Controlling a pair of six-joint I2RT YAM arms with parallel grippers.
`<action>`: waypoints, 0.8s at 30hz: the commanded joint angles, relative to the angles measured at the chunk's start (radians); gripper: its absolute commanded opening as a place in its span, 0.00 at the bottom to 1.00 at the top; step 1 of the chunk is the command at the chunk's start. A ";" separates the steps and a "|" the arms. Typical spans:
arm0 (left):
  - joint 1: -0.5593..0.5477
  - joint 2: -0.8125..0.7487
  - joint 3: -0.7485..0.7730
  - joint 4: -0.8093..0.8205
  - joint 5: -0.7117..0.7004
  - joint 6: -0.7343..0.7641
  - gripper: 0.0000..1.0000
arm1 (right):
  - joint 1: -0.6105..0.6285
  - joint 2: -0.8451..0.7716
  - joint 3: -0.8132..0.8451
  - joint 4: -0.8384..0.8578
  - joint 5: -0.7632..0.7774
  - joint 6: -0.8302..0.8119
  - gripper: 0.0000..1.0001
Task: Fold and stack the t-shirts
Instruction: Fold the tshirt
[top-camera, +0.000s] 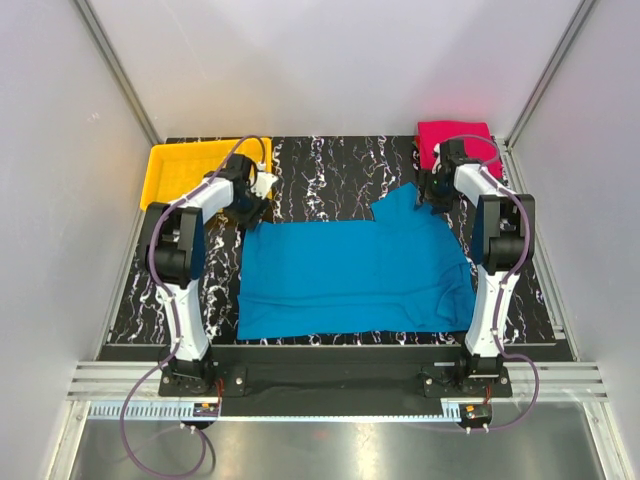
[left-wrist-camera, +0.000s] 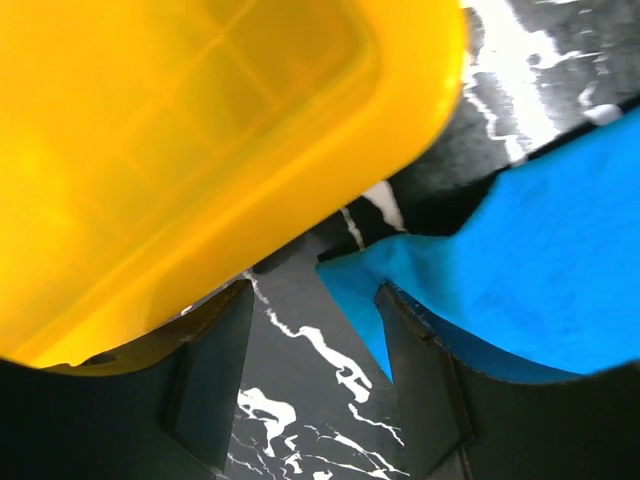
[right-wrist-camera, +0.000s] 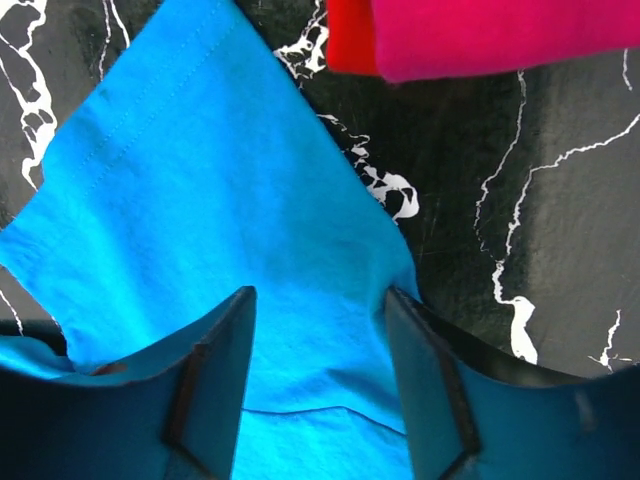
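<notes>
The teal-blue t-shirt (top-camera: 350, 272) lies spread on the black marbled table, one sleeve pointing to the back right. My left gripper (top-camera: 250, 208) is open at the shirt's back left corner (left-wrist-camera: 395, 275); its right finger rests against the cloth edge, its left finger over bare table. My right gripper (top-camera: 430, 195) is open above the sleeve (right-wrist-camera: 230, 200), fingers straddling the cloth. A folded magenta-pink shirt (top-camera: 455, 140) lies at the back right, also in the right wrist view (right-wrist-camera: 500, 35). No dark green shirt is in view.
A yellow plastic tray (top-camera: 190, 170) stands at the back left, close beside my left gripper; its corner (left-wrist-camera: 200, 150) fills the left wrist view. Grey walls enclose the table (top-camera: 330, 165) on three sides.
</notes>
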 joint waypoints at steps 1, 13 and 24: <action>-0.002 0.042 0.043 -0.058 0.105 0.029 0.57 | 0.002 0.031 0.017 -0.026 -0.032 -0.001 0.60; 0.006 -0.009 0.005 -0.107 0.153 0.075 0.00 | 0.002 -0.103 -0.043 -0.040 0.019 0.008 0.00; 0.006 -0.313 -0.187 0.020 0.105 0.131 0.00 | 0.002 -0.472 -0.290 -0.062 0.118 0.080 0.00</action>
